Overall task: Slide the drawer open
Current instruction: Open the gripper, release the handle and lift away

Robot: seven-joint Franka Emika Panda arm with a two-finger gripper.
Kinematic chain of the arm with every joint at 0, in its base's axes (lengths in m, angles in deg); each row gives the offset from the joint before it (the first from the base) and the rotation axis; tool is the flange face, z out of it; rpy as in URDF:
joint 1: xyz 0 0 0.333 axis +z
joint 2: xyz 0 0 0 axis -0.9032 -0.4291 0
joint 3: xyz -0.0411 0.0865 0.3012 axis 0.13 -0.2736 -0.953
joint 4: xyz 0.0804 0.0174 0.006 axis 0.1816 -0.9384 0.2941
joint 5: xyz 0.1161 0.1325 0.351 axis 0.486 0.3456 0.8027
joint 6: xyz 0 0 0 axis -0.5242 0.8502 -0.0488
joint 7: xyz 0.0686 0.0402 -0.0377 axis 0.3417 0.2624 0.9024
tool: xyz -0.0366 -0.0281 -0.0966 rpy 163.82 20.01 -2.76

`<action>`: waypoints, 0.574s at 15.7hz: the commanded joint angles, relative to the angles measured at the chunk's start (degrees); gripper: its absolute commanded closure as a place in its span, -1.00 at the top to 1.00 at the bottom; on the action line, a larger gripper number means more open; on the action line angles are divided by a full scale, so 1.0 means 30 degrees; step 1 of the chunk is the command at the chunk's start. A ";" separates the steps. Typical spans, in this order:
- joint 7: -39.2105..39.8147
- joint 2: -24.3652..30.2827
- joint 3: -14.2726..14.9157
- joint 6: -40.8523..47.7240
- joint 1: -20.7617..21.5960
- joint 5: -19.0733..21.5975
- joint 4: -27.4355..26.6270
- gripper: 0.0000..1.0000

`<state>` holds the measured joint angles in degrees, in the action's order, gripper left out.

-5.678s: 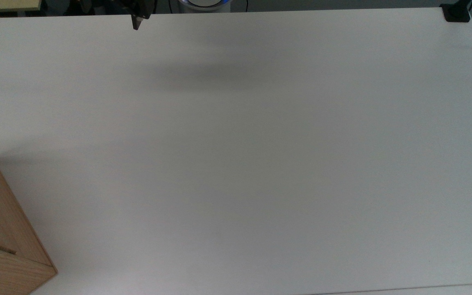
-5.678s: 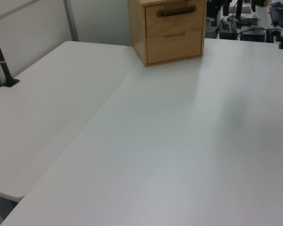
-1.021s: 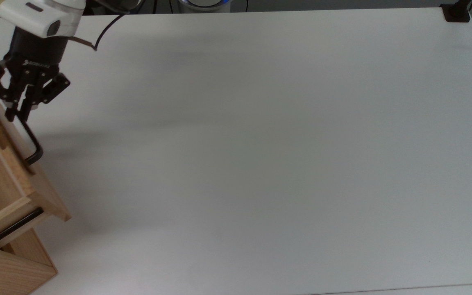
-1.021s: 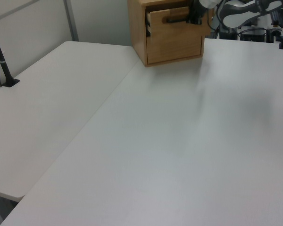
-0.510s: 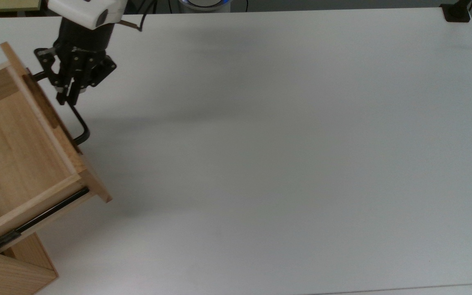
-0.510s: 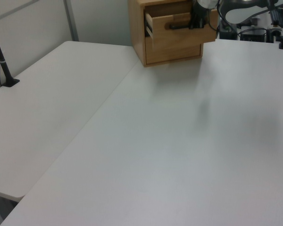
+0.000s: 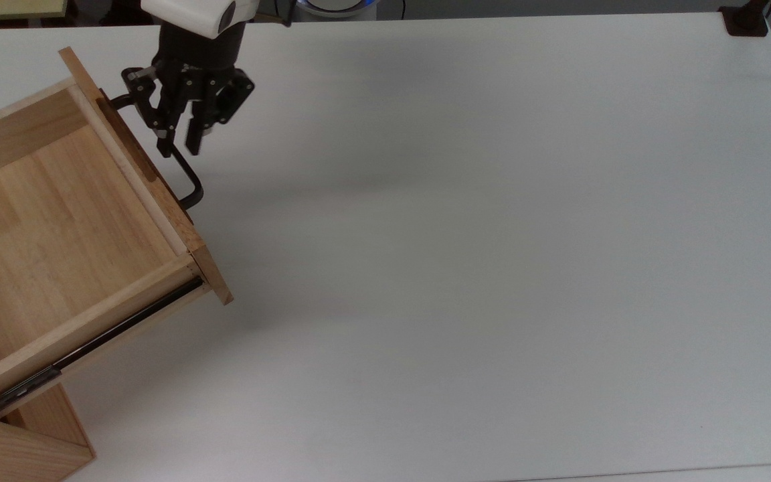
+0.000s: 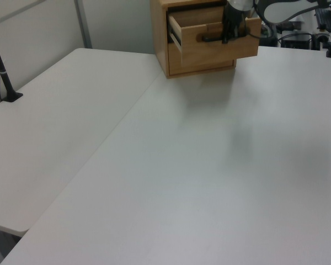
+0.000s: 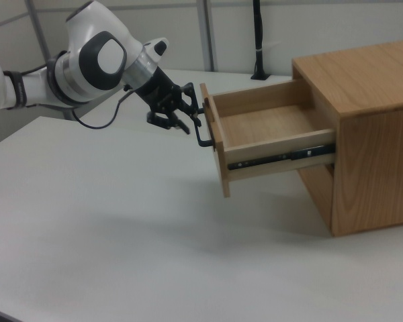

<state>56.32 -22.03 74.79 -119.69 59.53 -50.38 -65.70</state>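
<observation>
Since a moment ago we have drawn the drawer (image 7: 64, 221) far out toward the top view's upper right, our gripper (image 7: 181, 146) fingers now narrowly parted around its handle (image 7: 188, 181), so the opening looks nearly done.

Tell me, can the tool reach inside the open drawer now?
Probably yes. The drawer is pulled far out with its top uncovered and nothing inside, and the tool sits right by the handle at its front.
</observation>
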 commanded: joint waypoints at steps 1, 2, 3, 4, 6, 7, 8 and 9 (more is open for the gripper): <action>0.0260 0.0674 -0.0091 0.2175 0.0221 0.2552 0.0258 1.00; 0.0144 0.0791 -0.0091 0.3490 0.0221 0.3518 0.0870 1.00; -0.0321 0.0821 -0.0120 0.5185 0.0221 0.4398 0.1572 1.00; -0.1080 0.0821 -0.0120 0.7000 0.0221 0.5073 0.2479 1.00; -0.4029 0.0821 -0.0265 0.9820 0.0250 0.6392 0.3859 1.00; -0.6164 0.0792 -0.0441 1.0411 0.0250 0.7037 0.4213 1.00; -0.8128 0.0792 -0.0500 1.0562 0.0250 0.7362 0.4274 1.00; -0.9743 0.0763 -0.0559 1.0564 0.0250 0.7394 0.4275 1.00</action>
<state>41.59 -19.57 73.76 -90.88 59.65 -30.59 -54.37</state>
